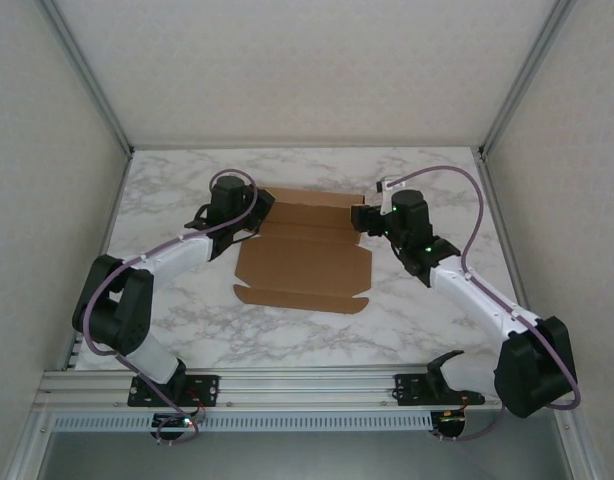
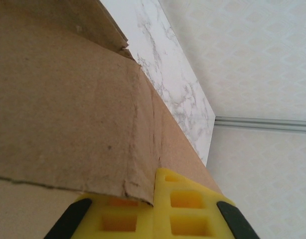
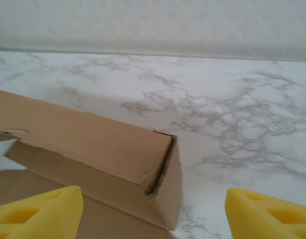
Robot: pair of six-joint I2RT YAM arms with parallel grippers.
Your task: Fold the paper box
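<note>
The paper box [image 1: 305, 262] is a brown cardboard sheet lying in the middle of the marble table, its far side folded up into a low wall and a long flap lying flat at the near side. At its far left corner my left gripper [image 1: 257, 220] is shut on the box. In the left wrist view, the yellow pads [image 2: 188, 209] meet with the edge of a cardboard flap [image 2: 68, 99] pinched in their seam. My right gripper [image 1: 363, 218] stands open at the far right corner. Its yellow fingers [image 3: 38, 211] spread wide on either side of the folded corner [image 3: 163, 169], touching nothing.
The marble table [image 1: 437, 180] is bounded by white walls with metal posts [image 1: 92, 90] at the back and sides. An aluminium rail [image 1: 307, 385] carrying both arm bases runs along the near edge. Bare tabletop lies right of the box [image 3: 252, 124].
</note>
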